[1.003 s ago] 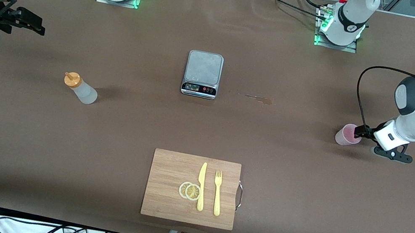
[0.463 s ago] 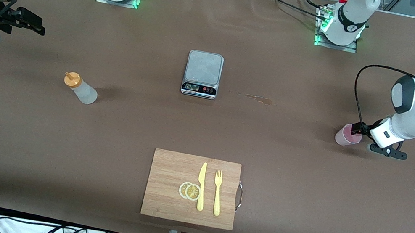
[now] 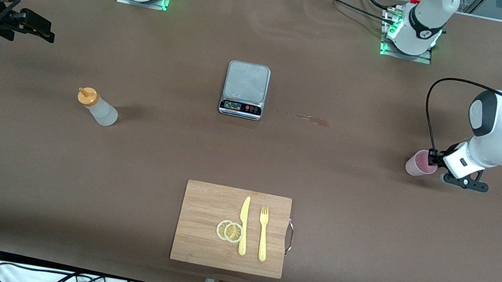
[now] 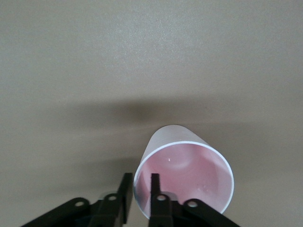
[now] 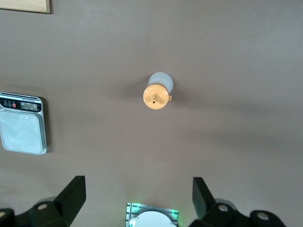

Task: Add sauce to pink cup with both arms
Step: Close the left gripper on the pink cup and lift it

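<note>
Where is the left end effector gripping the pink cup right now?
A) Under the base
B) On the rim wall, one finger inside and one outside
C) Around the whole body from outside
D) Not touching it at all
B: in the left wrist view the left end effector pinches the wall of the pink cup at its rim, one finger inside and one outside, and the cup stands on the table.

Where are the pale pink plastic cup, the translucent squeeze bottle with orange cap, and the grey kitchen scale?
pale pink plastic cup (image 3: 418,165), front view, side wall.
translucent squeeze bottle with orange cap (image 3: 103,113), front view, body.
grey kitchen scale (image 3: 247,81), front view, weighing plate.
</note>
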Available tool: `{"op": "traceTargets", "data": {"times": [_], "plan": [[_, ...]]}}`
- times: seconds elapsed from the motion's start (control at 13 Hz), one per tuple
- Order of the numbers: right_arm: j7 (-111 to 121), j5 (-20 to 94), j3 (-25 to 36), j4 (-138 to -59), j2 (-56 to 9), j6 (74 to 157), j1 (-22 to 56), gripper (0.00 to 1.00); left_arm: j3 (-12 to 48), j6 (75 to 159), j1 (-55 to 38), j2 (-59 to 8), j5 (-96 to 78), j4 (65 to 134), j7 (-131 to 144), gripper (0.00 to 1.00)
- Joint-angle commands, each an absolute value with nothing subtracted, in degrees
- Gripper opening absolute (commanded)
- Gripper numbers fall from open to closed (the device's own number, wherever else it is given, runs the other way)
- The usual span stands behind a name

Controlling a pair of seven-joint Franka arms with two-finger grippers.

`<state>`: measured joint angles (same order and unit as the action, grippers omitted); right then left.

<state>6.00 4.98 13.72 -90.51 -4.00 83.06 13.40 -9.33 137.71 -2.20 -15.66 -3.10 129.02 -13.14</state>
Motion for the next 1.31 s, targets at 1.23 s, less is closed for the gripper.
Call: {"op": "traceTargets", "data": {"times": [1.23], "plan": [[8.35,5.98,14.06,-90.26,-4.31,82.18,12.22,1.00,6.13,131.05,-31.27,-15.90,-10.02,116.20,27.39,0.00]]}}
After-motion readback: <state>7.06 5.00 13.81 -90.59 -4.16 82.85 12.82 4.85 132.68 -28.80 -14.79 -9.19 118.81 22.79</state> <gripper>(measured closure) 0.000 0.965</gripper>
